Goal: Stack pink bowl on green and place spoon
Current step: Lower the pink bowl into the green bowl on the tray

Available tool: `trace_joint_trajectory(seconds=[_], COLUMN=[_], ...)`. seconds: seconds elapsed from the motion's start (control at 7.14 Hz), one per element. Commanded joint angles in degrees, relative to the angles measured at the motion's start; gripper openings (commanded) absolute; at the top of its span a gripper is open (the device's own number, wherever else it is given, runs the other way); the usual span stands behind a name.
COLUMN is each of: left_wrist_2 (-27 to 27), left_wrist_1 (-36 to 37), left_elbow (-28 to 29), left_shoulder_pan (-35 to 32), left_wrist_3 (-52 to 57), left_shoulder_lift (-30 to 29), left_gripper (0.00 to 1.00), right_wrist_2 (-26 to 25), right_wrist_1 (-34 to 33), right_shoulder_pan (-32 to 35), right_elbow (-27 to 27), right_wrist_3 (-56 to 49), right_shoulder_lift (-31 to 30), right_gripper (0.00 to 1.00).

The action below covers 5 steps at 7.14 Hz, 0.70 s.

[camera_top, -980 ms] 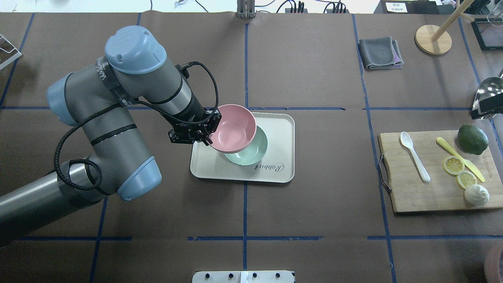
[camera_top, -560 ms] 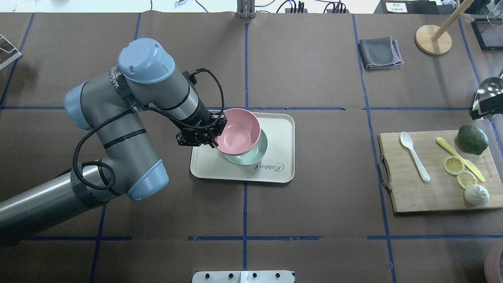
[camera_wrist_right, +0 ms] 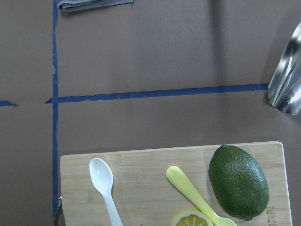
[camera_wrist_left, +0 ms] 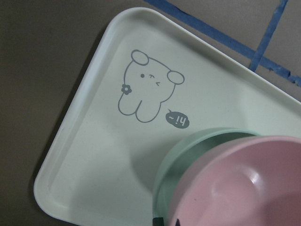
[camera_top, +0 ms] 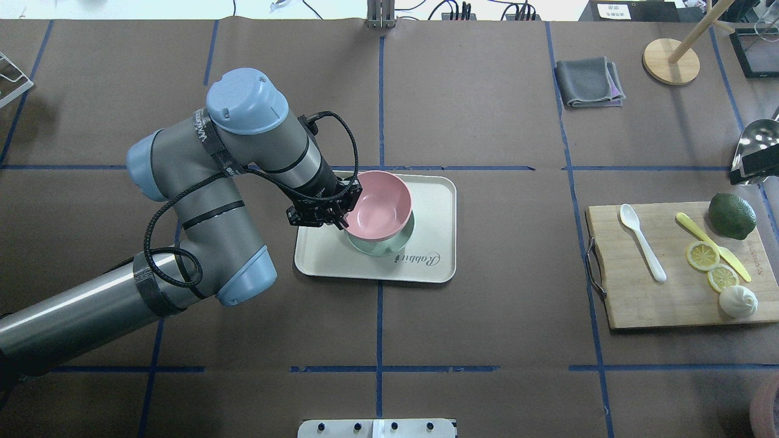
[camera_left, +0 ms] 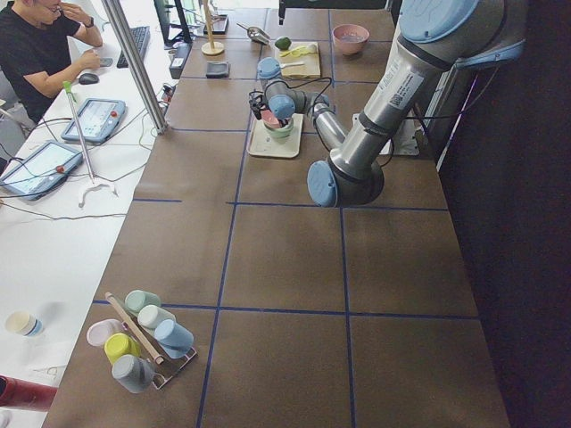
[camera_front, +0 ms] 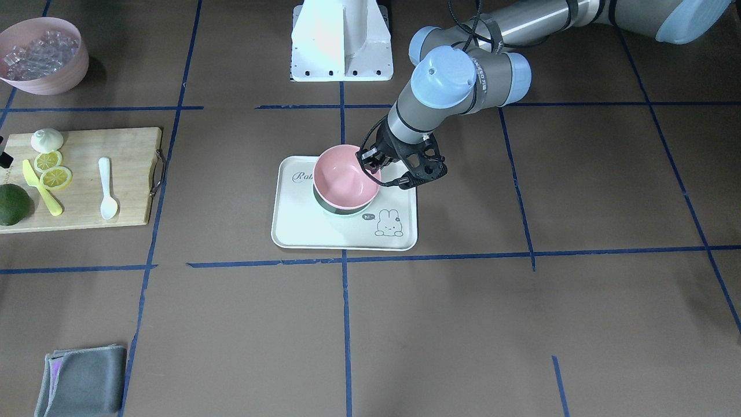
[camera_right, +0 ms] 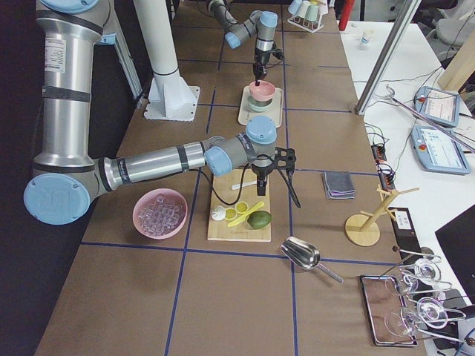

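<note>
My left gripper point(camera_top: 341, 214) is shut on the near-left rim of the small pink bowl point(camera_top: 380, 204). The bowl hangs slightly tilted, low over the mint-green bowl point(camera_top: 389, 244), and covers most of it. I cannot tell whether the two touch. The green bowl stands on the cream tray point(camera_top: 426, 267). In the left wrist view the pink bowl point(camera_wrist_left: 244, 183) overlaps the green rim point(camera_wrist_left: 188, 155). The white spoon point(camera_top: 642, 240) lies on the wooden cutting board point(camera_top: 639, 298) at the right. My right gripper point(camera_right: 262, 182) hovers above that board; it is wide open.
On the board lie a yellow knife point(camera_top: 712, 243), a dark green fruit point(camera_top: 731, 216), lemon slices point(camera_top: 703, 255) and a white bun point(camera_top: 737, 301). A grey cloth point(camera_top: 587, 82), wooden stand point(camera_top: 669, 61) and metal scoop point(camera_top: 754, 143) sit far right. A large pink bowl of ice point(camera_front: 40, 55) stands beside the robot's base.
My left arm has carried the pink bowl lower over the green bowl and slightly to the right. The grip on the rim is unchanged.
</note>
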Motion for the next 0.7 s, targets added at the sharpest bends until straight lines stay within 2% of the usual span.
trace_joint_trajectory(seconds=[0.0,0.56], left_wrist_2=[0.4,0.4], left_wrist_1=[-0.1,-0.9], left_elbow=[0.7,1.3], left_shoulder_pan=[0.2,0.2], left_wrist_3=[0.0,0.0], left_shoulder_lift=[-0.1,-0.2], left_gripper=[0.0,0.02], right_wrist_2=[0.0,0.1], right_wrist_1=[0.0,0.0], right_shoulder_pan=[0.0,0.1], right_elbow=[0.1,0.2], right_wrist_3=[0.0,0.0], right_shoulder_lift=[0.0,0.0], right_gripper=[1.0,1.0])
